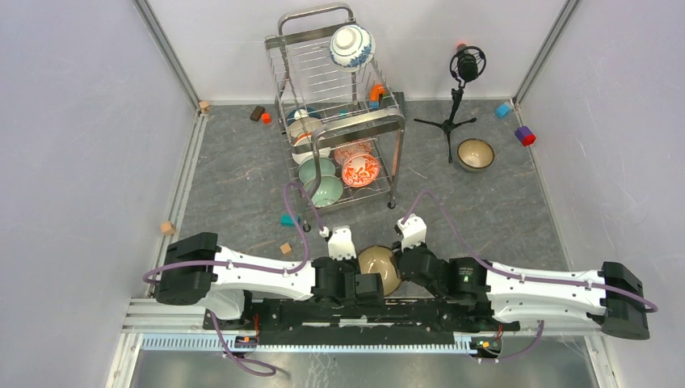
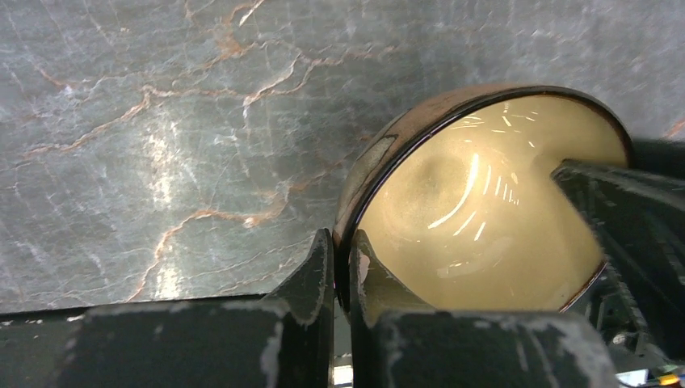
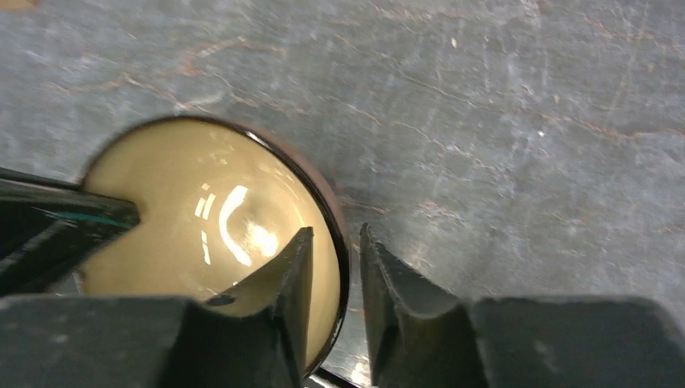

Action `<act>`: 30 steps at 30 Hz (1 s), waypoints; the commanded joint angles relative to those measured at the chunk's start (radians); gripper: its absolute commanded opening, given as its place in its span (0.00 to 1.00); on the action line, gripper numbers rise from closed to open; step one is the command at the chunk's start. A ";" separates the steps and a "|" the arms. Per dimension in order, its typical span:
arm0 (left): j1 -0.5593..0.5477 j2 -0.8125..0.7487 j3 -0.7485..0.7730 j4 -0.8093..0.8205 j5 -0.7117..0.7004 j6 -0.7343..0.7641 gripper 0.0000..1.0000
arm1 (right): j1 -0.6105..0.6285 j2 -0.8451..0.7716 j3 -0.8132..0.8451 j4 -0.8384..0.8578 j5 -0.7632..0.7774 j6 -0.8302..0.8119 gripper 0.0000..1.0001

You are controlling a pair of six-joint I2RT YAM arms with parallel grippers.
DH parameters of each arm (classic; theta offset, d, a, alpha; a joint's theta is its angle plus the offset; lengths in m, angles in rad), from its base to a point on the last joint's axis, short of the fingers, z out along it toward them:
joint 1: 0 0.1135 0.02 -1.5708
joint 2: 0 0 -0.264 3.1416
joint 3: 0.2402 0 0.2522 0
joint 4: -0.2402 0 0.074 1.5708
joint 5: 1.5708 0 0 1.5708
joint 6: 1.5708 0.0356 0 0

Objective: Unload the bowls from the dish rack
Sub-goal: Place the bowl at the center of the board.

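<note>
Between both jaws, bowl [image 1: 378,267] mouth-up.

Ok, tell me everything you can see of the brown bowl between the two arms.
The brown bowl is round and looks like glazed ceramic: mottled brown outside, dark rim, glossy cream inside, empty. It is mouth up over the near side of the grey veined table, clear of the dish rack. The left tool is shut on its rim; the right tool straddles the opposite rim, jaws slightly parted. Whether its base touches the table is hidden.
</note>
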 commanded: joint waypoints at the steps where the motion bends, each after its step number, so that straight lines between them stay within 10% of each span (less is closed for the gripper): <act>1: -0.005 -0.072 -0.037 0.057 -0.044 0.078 0.02 | -0.001 -0.050 0.001 0.142 -0.020 -0.023 0.44; 11: -0.006 -0.261 -0.115 0.012 -0.053 0.100 0.02 | -0.002 -0.166 0.017 0.090 -0.041 -0.070 0.92; 23: 0.022 -0.661 -0.063 -0.396 -0.192 0.160 0.02 | -0.002 -0.442 -0.162 0.159 -0.078 -0.138 0.97; 30: 0.226 -0.780 -0.032 -0.411 -0.193 0.356 0.02 | -0.001 -0.488 -0.240 0.226 -0.099 -0.156 0.96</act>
